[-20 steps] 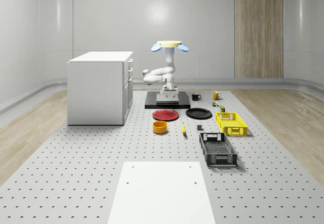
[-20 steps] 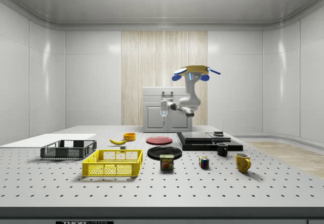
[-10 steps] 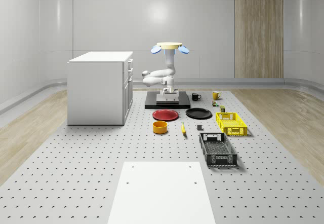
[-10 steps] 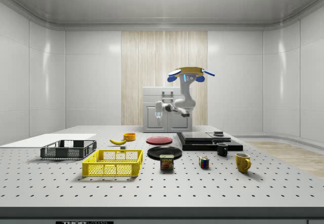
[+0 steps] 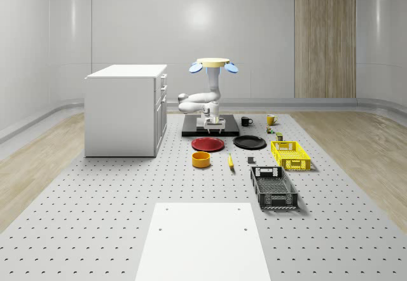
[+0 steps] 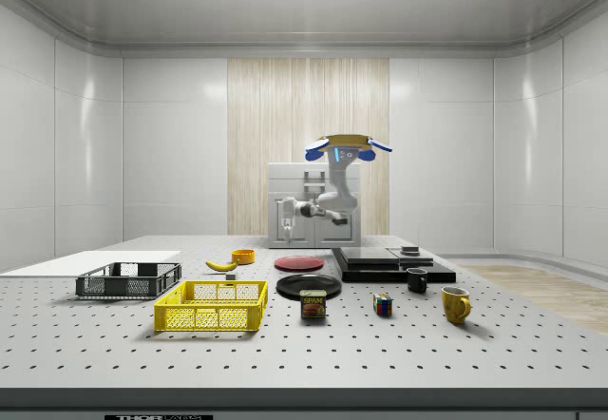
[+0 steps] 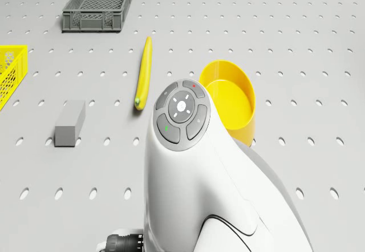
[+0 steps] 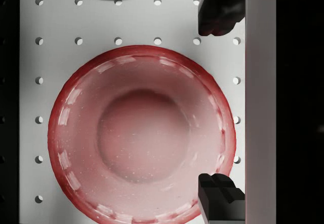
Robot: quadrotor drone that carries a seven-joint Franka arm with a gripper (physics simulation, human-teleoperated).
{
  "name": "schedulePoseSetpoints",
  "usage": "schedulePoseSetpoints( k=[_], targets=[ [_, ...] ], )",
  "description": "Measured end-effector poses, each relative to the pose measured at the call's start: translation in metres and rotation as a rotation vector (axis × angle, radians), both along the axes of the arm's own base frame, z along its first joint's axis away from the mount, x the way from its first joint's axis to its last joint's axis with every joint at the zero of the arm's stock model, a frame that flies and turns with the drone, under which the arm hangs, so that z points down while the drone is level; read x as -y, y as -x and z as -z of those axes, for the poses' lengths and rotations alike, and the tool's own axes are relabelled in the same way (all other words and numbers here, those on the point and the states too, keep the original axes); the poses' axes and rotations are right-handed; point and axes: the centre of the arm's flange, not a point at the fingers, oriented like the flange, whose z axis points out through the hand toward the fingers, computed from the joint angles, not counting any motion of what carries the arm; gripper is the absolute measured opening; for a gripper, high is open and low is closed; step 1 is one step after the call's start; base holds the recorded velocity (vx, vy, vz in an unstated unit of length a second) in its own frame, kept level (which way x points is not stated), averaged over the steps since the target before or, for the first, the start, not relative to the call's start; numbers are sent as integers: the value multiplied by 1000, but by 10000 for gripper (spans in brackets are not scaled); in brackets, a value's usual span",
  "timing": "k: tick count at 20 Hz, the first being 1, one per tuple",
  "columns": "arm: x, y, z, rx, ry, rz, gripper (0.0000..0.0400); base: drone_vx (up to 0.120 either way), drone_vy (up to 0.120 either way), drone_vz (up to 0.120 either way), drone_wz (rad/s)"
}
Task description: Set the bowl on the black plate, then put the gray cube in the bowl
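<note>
The room has smooth pale wall panels with one wood-grain strip; in the whole-scene view wood flooring shows at the lower left and right edges. The table (image 5: 95, 217) is a matte gray plate drilled with a regular grid of holes. A boxy white cabinet (image 5: 125, 109) stands left of centre in that view.

My drone body (image 5: 212, 64), a flat disc with blue rotors, hovers just above centre of the whole-scene view, over the far part of the table and beside the cabinet. My glossy white arm (image 7: 205, 178) hangs beneath it.

My gripper (image 8: 220, 102) points straight down above the glossy red plate (image 8: 142, 138), its fingers (image 8: 220, 196) spread wide and holding nothing.

The black plate (image 5: 249, 142) lies right of the red plate, near it. The yellow bowl (image 5: 201, 159), round and smooth-walled, sits on the table below the red plate. The gray cube (image 7: 70, 124), a matte rectangular block, lies at centre left of the drone view, apart from the bowl.
</note>
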Motion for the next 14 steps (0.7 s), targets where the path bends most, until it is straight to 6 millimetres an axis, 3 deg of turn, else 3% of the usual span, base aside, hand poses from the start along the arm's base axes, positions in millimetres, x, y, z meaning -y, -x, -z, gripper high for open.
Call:
schedulePoseSetpoints(
  k=[3,7,14],
  targets=[
    [0,0,0,0,0,0,400,120,0,0,0],
    [0,0,0,0,0,0,400,120,-100,0,0],
    [0,0,0,0,0,0,400,120,0,0,0]
  ],
)
